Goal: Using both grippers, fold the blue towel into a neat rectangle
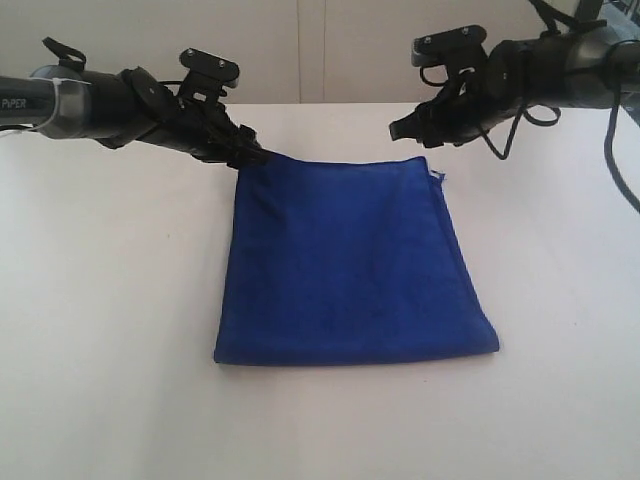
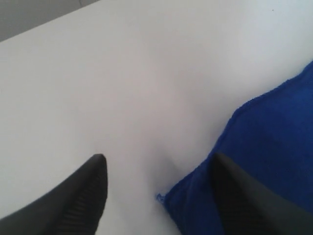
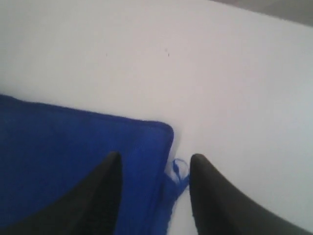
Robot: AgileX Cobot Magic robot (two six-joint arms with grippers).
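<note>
The blue towel [image 1: 350, 265] lies flat on the white table [image 1: 100, 300] as a folded rectangle, its fold edge nearest the camera. My left gripper [image 1: 250, 152] is well above the towel's far left corner. In the left wrist view the left gripper [image 2: 157, 161] is open, one finger over the blue towel [image 2: 274, 147] and the other over bare table. My right gripper [image 1: 400, 130] hovers well above the far right corner. The right wrist view shows the right gripper [image 3: 155, 157] open, straddling the towel [image 3: 73, 142] corner and its small blue loop tag [image 3: 178, 171].
White tabletop surrounds the towel on all sides. A pale wall [image 1: 320, 50] runs behind the table's far edge. Cables hang from the right arm [image 1: 560, 70] at the far right.
</note>
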